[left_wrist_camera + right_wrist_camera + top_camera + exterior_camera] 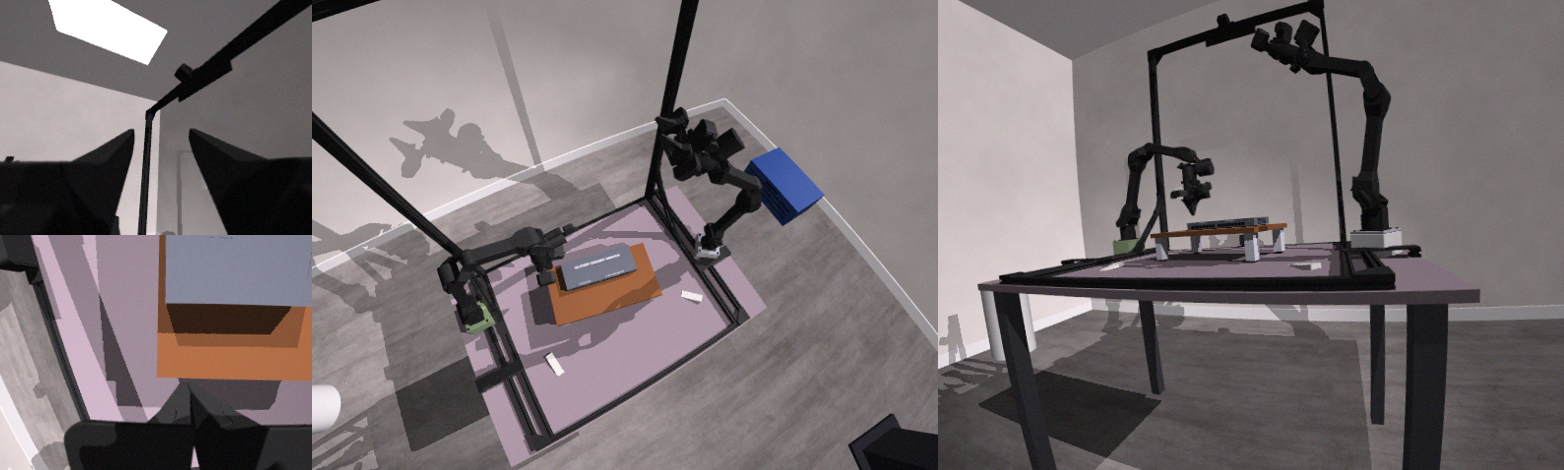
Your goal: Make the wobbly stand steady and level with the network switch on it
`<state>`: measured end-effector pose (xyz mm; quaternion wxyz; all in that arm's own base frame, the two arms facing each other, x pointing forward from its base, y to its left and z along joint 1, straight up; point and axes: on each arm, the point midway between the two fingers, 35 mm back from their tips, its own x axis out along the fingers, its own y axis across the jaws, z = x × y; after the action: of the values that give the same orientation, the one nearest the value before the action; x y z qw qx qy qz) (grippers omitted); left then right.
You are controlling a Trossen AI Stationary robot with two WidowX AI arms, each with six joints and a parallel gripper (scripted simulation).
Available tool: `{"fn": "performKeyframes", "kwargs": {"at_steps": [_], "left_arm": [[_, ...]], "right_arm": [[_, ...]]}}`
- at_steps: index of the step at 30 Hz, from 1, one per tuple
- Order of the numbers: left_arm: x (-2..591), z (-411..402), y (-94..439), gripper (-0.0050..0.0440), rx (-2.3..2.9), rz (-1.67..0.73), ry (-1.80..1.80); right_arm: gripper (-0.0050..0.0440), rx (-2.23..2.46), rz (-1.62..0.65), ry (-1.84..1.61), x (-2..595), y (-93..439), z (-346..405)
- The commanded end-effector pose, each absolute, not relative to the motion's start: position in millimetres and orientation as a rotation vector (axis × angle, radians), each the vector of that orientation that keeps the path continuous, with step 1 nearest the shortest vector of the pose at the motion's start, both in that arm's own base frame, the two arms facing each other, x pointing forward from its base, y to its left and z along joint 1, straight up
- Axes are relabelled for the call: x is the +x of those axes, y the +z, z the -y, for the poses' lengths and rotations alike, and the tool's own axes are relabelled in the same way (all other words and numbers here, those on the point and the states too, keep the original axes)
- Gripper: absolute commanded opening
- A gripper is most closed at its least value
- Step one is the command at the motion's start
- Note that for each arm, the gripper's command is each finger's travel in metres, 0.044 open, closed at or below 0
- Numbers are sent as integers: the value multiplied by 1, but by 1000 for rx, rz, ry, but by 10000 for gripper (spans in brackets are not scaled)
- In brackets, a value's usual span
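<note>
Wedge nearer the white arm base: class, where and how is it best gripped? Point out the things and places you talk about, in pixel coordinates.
Probably by its two long sides near the thick end, coming straight down: the wedge (692, 296) (1313, 265) lies flat, long and narrow, and its other end tapers thin, giving less to hold.

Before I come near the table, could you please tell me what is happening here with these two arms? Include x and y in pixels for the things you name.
Neither arm is handling anything. The left gripper (659, 128) (162, 133) is raised high, open and empty; the right gripper (546, 278) (1192, 212) (186, 389) is shut on nothing, above one end of the orange stand (594, 303) (1220, 232) (222, 360). The network switch (600, 267) (1228, 222) (237, 270) sits on the stand. Both white wedges (553, 364) (691, 296) (1309, 265) lie on the table, away from its legs, so no wedge supports it.
</note>
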<state>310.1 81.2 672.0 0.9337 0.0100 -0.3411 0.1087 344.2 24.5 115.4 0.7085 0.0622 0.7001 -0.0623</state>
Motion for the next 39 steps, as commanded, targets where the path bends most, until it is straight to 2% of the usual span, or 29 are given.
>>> {"fn": "performKeyframes", "kwargs": {"at_steps": [1, 6, 16, 23, 33, 39], "left_arm": [[283, -74, 705, 241, 48, 817, 219], [278, -73, 702, 241, 43, 820, 216], [171, -45, 771, 241, 124, 1212, 203], [166, -44, 767, 241, 119, 1217, 200], [47, -12, 801, 241, 201, 1610, 192], [47, -12, 801, 241, 201, 1610, 192]], "right_arm": [[0, 138, -1554, -138, 344, 115, -24], [0, 138, -1554, -138, 344, 115, -24], [0, 138, -1554, -138, 344, 115, -24], [0, 138, -1554, -138, 344, 115, -24], [0, 138, -1554, -138, 344, 115, -24], [0, 138, -1554, -138, 344, 115, -24]]}}
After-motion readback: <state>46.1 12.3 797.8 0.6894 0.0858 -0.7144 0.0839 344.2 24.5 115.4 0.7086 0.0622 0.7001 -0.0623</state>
